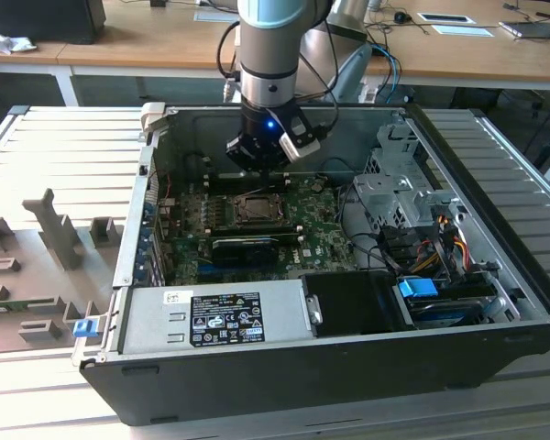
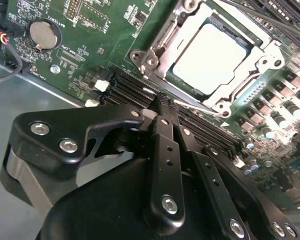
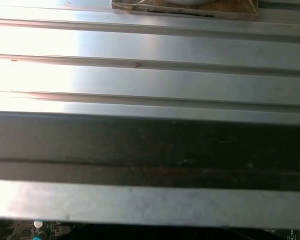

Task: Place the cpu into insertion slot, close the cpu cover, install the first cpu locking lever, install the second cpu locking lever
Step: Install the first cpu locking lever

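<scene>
Pale silver, the cpu (image 2: 208, 59) sits in the insertion slot (image 2: 187, 27) with the cpu cover (image 2: 225, 95) down around it. The gripper (image 2: 162, 102), fingers pressed together and empty, hovers just beside; it could scrape the nearby black slots.

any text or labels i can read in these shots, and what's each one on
No text can be read for certain.
black label on the grey power supply box: lines of print, too small to read.
white sticker on the same box: too small to read.
white markings on the green circuit board in the second wrist view: too blurred to read.
</scene>
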Tool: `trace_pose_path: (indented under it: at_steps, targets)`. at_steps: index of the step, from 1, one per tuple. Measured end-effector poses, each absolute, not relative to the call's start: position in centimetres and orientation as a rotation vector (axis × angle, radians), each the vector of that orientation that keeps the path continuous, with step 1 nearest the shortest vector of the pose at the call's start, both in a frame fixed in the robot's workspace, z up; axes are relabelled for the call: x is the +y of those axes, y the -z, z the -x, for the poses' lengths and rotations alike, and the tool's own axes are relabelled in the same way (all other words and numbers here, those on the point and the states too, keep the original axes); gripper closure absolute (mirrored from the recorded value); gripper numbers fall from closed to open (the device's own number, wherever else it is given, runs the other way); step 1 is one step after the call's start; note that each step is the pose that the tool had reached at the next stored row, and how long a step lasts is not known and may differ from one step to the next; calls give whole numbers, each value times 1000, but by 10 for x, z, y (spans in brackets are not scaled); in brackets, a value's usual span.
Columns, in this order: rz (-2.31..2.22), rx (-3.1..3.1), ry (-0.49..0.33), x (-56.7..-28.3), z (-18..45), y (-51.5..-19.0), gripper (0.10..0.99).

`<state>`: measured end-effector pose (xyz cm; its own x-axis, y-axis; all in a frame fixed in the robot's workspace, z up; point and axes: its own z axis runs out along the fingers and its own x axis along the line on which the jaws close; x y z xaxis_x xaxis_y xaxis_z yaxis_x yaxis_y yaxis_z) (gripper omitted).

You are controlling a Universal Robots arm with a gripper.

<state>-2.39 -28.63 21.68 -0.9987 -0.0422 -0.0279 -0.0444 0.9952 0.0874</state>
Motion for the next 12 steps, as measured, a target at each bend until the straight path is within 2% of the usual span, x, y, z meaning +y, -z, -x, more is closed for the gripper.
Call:
trace_pose_path:
  at_steps: [12]
  targets:
    - [68,3112,-137,-286,22,-214,980]
